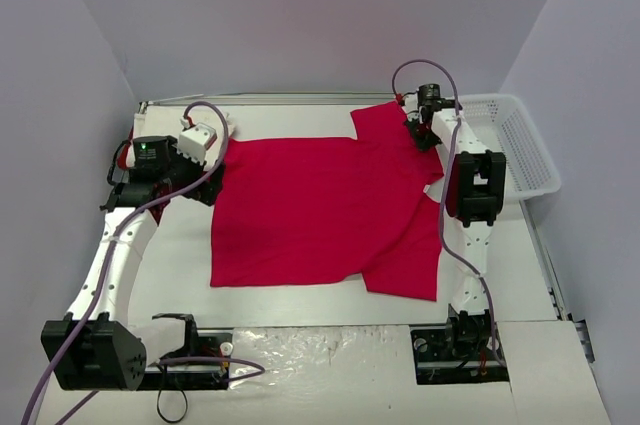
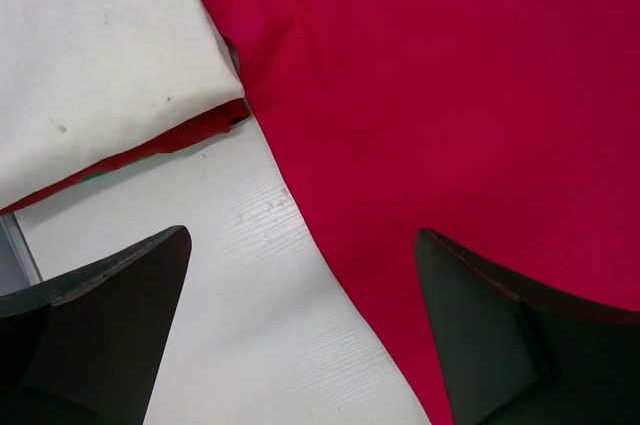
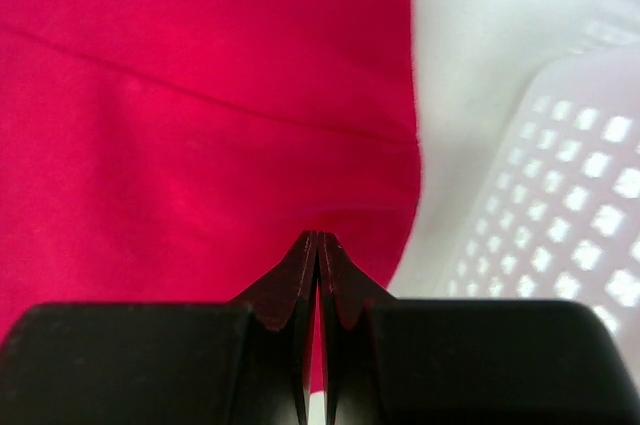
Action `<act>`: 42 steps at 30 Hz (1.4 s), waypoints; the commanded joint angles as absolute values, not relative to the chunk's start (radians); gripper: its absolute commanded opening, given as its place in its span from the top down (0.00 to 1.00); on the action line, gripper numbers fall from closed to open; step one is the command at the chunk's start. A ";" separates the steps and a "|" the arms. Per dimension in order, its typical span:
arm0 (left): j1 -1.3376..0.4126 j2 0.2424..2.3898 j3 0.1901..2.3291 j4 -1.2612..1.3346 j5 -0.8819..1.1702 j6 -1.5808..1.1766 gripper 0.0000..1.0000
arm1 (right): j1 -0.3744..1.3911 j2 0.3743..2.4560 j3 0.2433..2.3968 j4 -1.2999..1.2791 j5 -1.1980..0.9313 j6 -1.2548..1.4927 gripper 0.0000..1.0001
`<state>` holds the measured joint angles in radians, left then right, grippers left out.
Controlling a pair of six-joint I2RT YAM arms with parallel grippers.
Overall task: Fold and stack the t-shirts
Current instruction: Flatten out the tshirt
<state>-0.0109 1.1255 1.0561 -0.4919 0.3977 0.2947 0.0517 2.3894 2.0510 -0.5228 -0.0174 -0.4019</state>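
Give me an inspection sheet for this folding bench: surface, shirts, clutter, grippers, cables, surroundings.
Surface: white table, wood-grain finish.
Job's things: red shirt spread out, its right side rumpled and overlapping; white folded shirt lying on a red folded shirt at the far left.
Clutter: white basket at the right edge.
Grippers: left gripper open over the spread shirt's left edge; right gripper shut on its far right corner.
Cables: purple cable looping along each arm.
Surroundings: plain pale walls.

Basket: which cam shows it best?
Top external: nearly the whole basket shows, in focus. Right wrist catches only a blurred stretch of its lattice; left wrist shows none of it.
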 commanded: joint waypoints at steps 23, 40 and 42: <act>-0.051 1.342 1.198 -0.495 0.368 0.287 0.06 | 0.074 2.557 2.189 -0.577 0.232 -0.350 1.00; -0.081 1.355 1.201 -0.514 0.328 0.311 0.06 | 0.106 2.602 2.272 -0.577 0.169 -0.365 1.00; -0.081 1.338 1.193 -0.517 0.327 0.324 0.05 | 0.112 2.550 2.261 -0.578 0.149 -0.365 1.00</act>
<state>-0.0776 1.3708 1.1564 -0.4965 0.3382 0.3016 0.0952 2.5862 2.2917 -0.5278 0.2455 -0.3752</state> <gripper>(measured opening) 0.945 0.001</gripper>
